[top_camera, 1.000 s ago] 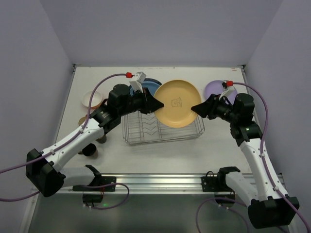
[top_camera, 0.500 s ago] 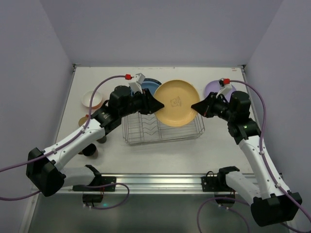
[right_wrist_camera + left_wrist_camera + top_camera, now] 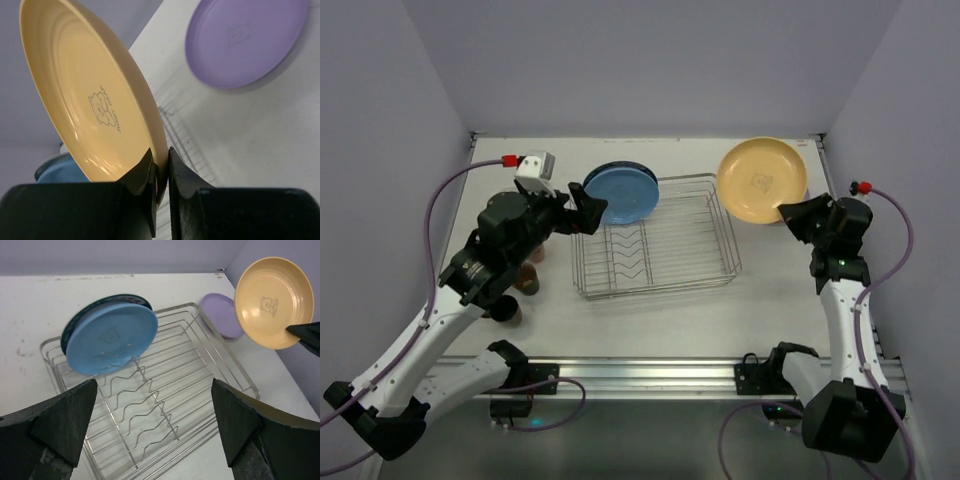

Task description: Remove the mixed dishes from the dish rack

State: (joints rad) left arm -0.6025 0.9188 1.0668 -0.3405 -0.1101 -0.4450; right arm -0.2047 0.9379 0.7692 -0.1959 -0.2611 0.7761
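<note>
The silver wire dish rack (image 3: 710,262) (image 3: 210,375) stands mid-table. A blue plate (image 3: 623,194) (image 3: 112,337) leans upright in its back-left dividers, with a dark-rimmed plate (image 3: 102,302) right behind it. My left gripper (image 3: 590,213) (image 3: 154,384) is open and empty, just left of the rack and facing the blue plate. My right gripper (image 3: 790,213) (image 3: 161,161) is shut on the lower rim of a yellow plate (image 3: 760,178) (image 3: 90,95) (image 3: 270,300), which is tilted in the air past the rack's back-right corner. A lavender plate (image 3: 245,40) (image 3: 222,315) lies flat on the table beyond it.
Small cups stand left of the rack under my left arm: a brown one (image 3: 527,278) and a black one (image 3: 504,309). Walls close in at the back and on both sides.
The left gripper opened, let go of the yellow plate and drew back to the left. The right gripper closed on the plate and carried it right and back, off the rack.
</note>
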